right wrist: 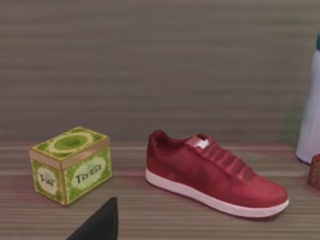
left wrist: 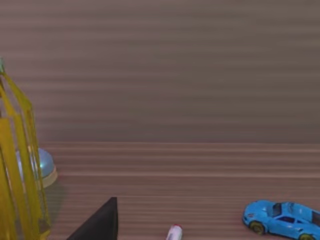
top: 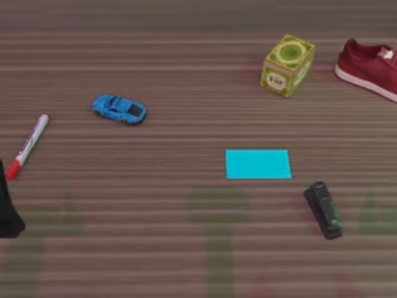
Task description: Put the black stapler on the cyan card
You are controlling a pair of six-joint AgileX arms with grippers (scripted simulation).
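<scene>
The black stapler lies on the wooden table at the front right, pointing diagonally. The cyan card lies flat a little to its left and farther back, with a small gap between them and nothing on it. My left gripper is parked at the table's far left edge, far from both. My right gripper is out of the top view; only a black tip of it shows in the right wrist view. Neither wrist view shows the stapler or the card.
A blue toy car and a red-capped marker lie at the left. A green tea box and a red shoe stand at the back right. A yellow object and a white bottle show off to the sides.
</scene>
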